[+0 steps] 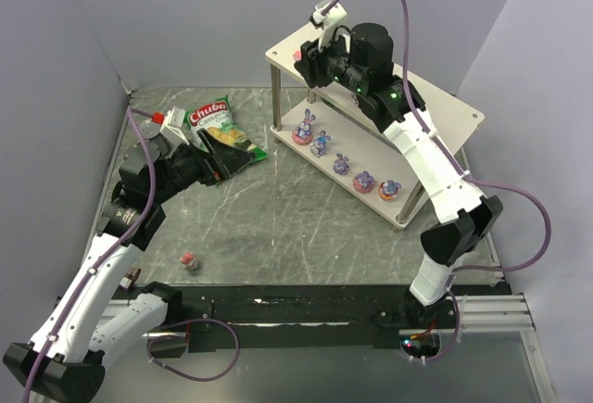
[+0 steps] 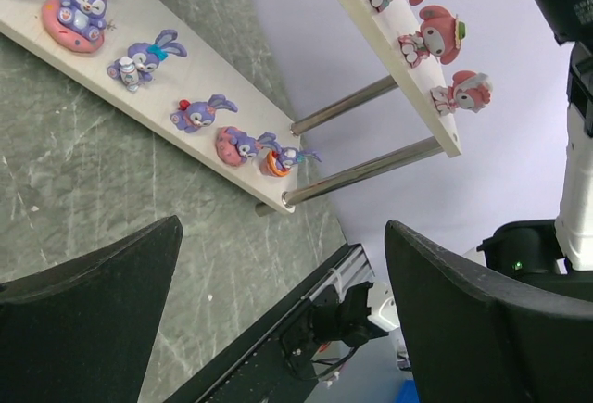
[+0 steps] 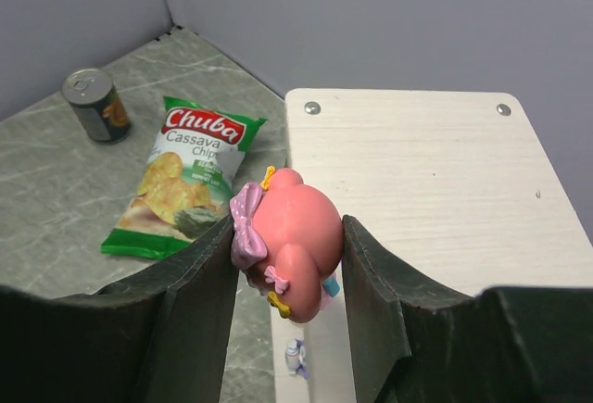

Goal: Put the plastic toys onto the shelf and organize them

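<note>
Plastic toy (image 3: 296, 222), pink, pinched in right hand (image 3: 287, 236), half over front edge of shelf (image 3: 435, 181) top board. Risks toppling onto bench (image 3: 56, 190) if released off-centre or tilted. Left hand (image 2: 283, 227) wide, empty. Stray toy (image 1: 189, 260) lying near bench front edge.

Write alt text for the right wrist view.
The right hand grips a pink figurine with a purple bow, at the left edge of the shelf's pale wooden top board. Below to the left, on the grey marbled table, a green chip bag lies flat and a can stands upright.
</note>
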### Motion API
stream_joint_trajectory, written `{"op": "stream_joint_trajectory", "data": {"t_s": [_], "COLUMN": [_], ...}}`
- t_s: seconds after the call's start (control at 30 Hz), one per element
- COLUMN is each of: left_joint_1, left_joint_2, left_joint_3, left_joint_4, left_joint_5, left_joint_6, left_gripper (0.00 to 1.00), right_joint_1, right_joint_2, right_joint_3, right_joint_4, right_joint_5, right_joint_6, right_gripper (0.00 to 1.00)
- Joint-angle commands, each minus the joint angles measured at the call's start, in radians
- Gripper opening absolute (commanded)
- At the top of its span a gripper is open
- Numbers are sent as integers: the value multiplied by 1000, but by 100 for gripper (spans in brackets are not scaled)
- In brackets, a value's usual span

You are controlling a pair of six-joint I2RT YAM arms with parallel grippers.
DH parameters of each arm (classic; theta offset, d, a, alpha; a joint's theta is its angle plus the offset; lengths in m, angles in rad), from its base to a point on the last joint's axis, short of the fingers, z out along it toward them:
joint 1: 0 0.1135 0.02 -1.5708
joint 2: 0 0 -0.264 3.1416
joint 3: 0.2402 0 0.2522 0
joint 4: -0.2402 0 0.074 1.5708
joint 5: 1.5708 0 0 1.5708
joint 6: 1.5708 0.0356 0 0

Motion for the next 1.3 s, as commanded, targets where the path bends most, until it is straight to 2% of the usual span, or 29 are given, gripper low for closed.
{"op": "stream_joint_trajectory", "data": {"t_s": [0.0,0.53,0.93,1.27], "left_joint_1": [4,4,4,4], "left_joint_2": [13,58,75,67], "left_joint_3": [10,22,14,-1], "left_joint_4": [16,27,39,39], "left_joint_5": [-13,4,22,21], "left_joint_6": [32,50,42,33], "left_gripper": [96,96,96,96], "right_joint_1": [-17,-33,-122,-149], "right_joint_2": [34,71,50,36], "right_joint_3": [105,92,49,3], "right_joint_4": [85,79,33,41], "right_joint_5": [0,17,-144,-194], "right_joint_6": [18,-24,-9,19], "right_gripper": [2,4,7,9]}}
